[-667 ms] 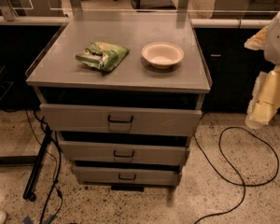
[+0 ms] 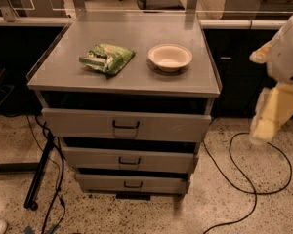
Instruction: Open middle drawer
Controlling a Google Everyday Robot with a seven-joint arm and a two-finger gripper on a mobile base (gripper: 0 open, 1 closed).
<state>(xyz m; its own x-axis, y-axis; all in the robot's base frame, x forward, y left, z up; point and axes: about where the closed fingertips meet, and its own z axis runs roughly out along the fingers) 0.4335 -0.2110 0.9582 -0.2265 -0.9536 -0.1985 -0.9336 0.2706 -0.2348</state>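
Gripper point(image 2: 268, 123), fully open, hangs slightly lower off the worktop's point(image 2: 136, 77) right edge than a moment ago; middle drawer point(image 2: 88, 160) sits unmoved, handle point(image 2: 129, 161) untouched; opening not begun.

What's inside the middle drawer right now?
Nothing can be made out: only a dark gap shows above the front of the middle drawer, and the top drawer covers the tray. The gripper hangs off to the right of the cabinet, away from the black handle.
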